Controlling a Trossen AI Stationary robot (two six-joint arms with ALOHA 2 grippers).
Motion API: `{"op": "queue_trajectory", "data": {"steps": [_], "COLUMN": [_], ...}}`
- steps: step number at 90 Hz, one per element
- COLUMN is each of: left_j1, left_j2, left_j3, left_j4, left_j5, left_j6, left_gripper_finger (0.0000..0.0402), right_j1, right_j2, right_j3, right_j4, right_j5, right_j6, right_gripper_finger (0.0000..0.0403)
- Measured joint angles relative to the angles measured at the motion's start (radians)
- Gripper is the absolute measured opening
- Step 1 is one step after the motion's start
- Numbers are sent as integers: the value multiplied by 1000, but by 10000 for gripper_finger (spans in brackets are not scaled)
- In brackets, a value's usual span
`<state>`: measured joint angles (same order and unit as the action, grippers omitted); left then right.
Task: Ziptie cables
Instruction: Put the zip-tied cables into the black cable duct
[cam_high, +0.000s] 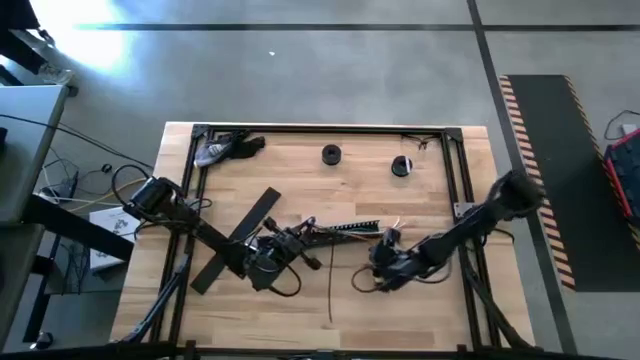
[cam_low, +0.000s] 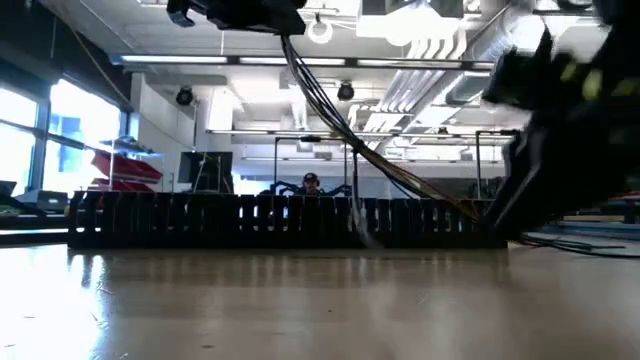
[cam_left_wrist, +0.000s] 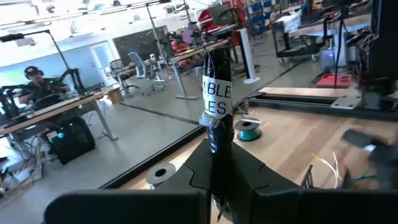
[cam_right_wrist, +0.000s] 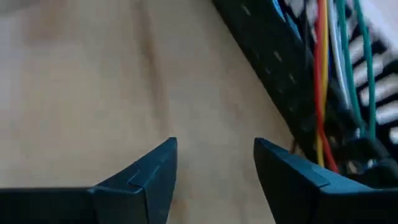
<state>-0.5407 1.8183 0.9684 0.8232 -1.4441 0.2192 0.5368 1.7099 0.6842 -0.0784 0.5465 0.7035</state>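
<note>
At the left, pinching with the left gripper (cam_high: 266, 250) the upright black labelled end of the cable bundle, close to the left end of the black channel (cam_high: 345, 233). Further right, lying along this channel and partly inside it: the rest of the cables (cam_right_wrist: 323, 68), red, yellow, white and green, very thin. Probably light, soft and limp; likely to sag, spread apart and slip away if taken by one wire only. Better to take hold of the whole bundle together, at a part free of the slots, and not to pull hard. At the right, hovering over bare table (cam_right_wrist: 81, 68) just beside the channel, fingers spread and holding nothing: the right gripper (cam_right_wrist: 214, 165).
</note>
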Motion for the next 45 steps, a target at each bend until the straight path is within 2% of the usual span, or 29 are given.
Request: {"op": "queue_trajectory", "data": {"steps": [10,20,45], "left_j1": [0,-8,-38], "left_j2": [0,0,0], "left_j3": [0,0,0], "left_j4": [1,3,12], "left_j5": [2,2,2], "left_j6": [0,0,0], "left_gripper_finger": [5,5,5], "right_j1": [-19,-23,-14], "right_j2": [52,56,-36], "right_j3": [5,6,-1], "right_j4": [9,-64,-490], "right_j5": [54,118,173], "right_j6": [83,172,447], "right_gripper_finger": [163,140,107]}}
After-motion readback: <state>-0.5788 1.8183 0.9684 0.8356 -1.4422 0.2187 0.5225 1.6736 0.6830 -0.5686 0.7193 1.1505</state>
